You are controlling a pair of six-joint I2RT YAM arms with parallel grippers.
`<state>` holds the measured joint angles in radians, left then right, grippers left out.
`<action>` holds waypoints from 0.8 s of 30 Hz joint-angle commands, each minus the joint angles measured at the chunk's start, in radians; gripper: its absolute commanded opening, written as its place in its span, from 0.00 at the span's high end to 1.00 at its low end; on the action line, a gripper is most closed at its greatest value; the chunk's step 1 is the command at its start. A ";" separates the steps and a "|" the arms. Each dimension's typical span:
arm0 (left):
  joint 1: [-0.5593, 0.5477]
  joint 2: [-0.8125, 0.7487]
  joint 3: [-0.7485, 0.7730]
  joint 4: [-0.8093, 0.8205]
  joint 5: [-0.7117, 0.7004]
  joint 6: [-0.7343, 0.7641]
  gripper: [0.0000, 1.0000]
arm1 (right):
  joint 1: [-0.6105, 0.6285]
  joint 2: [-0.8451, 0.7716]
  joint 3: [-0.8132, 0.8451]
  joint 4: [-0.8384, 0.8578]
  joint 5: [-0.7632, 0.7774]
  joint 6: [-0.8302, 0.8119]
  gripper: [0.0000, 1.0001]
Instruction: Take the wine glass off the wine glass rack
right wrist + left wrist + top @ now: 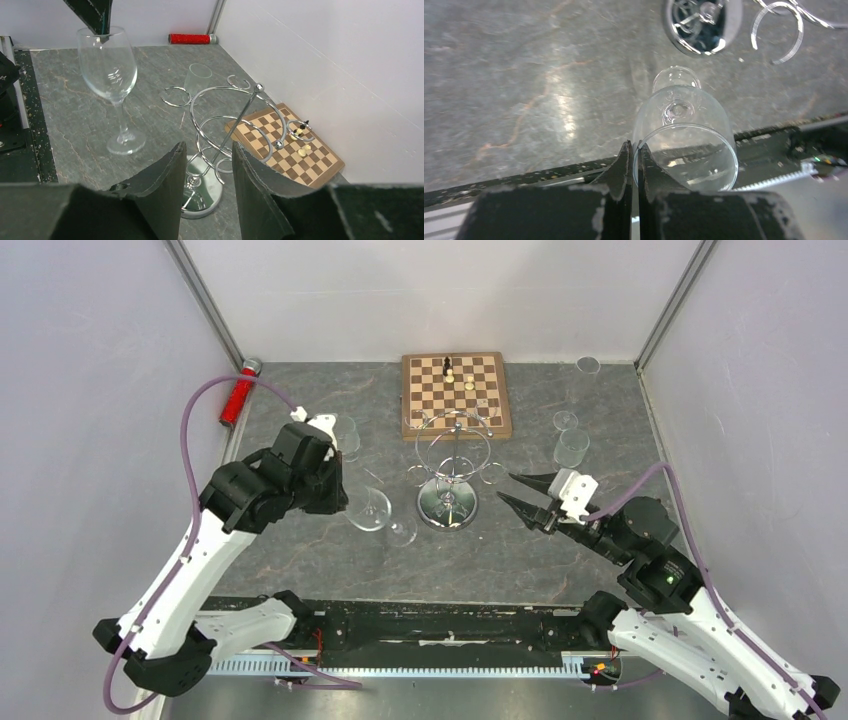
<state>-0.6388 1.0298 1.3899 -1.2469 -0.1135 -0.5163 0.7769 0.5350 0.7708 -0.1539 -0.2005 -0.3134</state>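
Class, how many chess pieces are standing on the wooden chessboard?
3, all on the chessboard: a black piece near its far edge, a pale piece just beside it, and a second pale piece nearer the middle. They are tiny; another could be hidden.

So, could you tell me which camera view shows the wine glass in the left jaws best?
The right wrist view: the wine glass shows whole and upright, bowl, stem and foot, rim pinched by the left jaws. The left wrist view looks down into its bowl; the top view shows it faint and small.
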 commanded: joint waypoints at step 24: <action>0.215 0.292 0.121 0.130 -0.258 0.204 0.98 | 0.001 0.104 0.122 -0.051 0.127 0.065 0.50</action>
<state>-0.4770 1.3052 1.4597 -1.2026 -0.3820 -0.3733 0.7769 0.6250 0.8440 -0.2104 -0.1280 -0.2718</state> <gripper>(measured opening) 0.046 0.488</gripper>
